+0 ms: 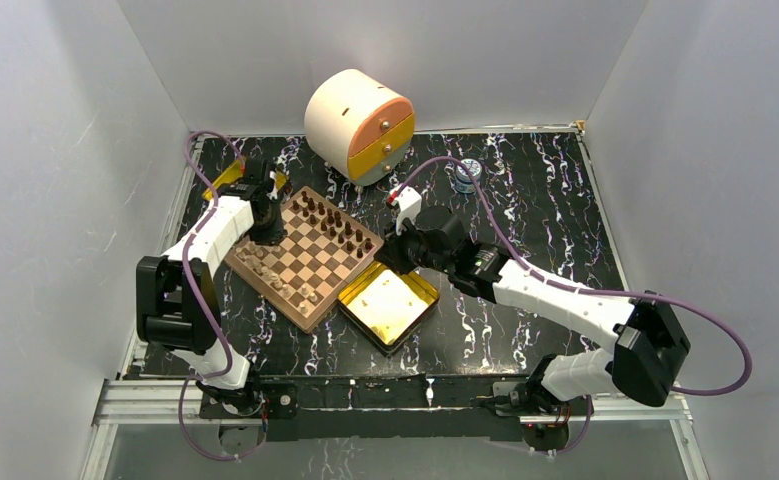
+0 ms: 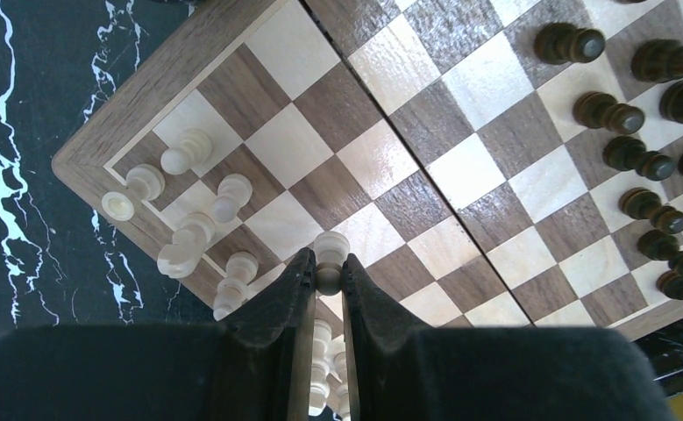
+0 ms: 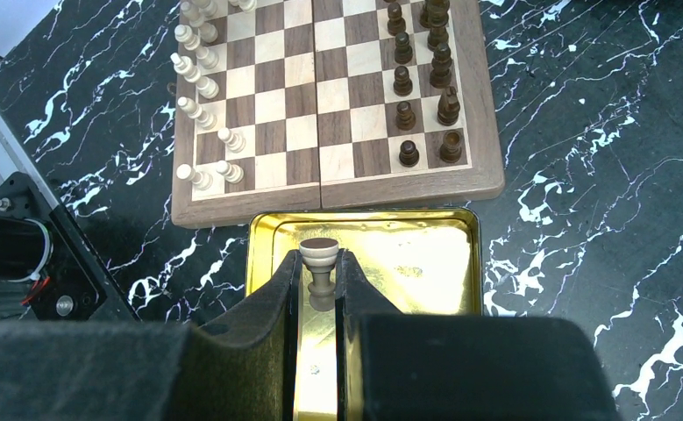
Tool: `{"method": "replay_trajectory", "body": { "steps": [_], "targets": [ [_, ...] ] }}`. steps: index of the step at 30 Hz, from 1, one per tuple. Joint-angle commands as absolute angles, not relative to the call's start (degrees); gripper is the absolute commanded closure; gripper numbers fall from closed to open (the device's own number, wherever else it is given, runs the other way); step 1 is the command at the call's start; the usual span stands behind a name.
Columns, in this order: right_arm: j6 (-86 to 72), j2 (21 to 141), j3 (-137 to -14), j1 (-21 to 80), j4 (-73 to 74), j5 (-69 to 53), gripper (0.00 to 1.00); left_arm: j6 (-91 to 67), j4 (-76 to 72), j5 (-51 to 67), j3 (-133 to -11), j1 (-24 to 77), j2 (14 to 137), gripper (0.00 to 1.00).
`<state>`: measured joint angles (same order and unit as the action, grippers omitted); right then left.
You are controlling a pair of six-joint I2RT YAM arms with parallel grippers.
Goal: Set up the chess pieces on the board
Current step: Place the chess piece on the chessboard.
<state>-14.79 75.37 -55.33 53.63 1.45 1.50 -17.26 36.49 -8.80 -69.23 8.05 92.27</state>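
1. The left tool (image 2: pixel 327 263) hangs over the side of the board nearest the left arm. It is clenched on a pale piece (image 2: pixel 330 248) with a round head, pinched between both fingertips.
2. The board (image 1: pixel 310 258) lies cornerwise on the black marbled bench (image 1: pixel 525 200).
3. Light pieces (image 2: pixel 199 230) stand along the board's left side, and dark pieces (image 1: pixel 335 222) fill two rows along the opposite side.
4. A round cream cabinet (image 1: pixel 358 122) with orange and yellow drawers stands behind the board.
5. A gold tin (image 1: pixel 390 305) sits open, just beside the board's near-right edge.
6. The right tool (image 3: pixel 318 267) hovers over the tin, grasping by its stem a tan piece (image 3: pixel 319 253) with a broad flat base, held upside down.
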Motion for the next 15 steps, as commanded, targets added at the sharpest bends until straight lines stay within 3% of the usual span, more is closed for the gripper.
{"method": "replay_trajectory", "body": {
  "steps": [1,15],
  "targets": [
    [-14.07,75.69,-57.35,53.37,-1.32,1.32,0.91,-15.63,37.37,-9.66,-68.18,7.36,91.21,0.98],
    [-14.15,76.52,-58.18,53.43,-1.14,0.97,0.91,-13.98,36.48,-9.51,-65.33,4.73,90.95,0.98]
  ]
}}
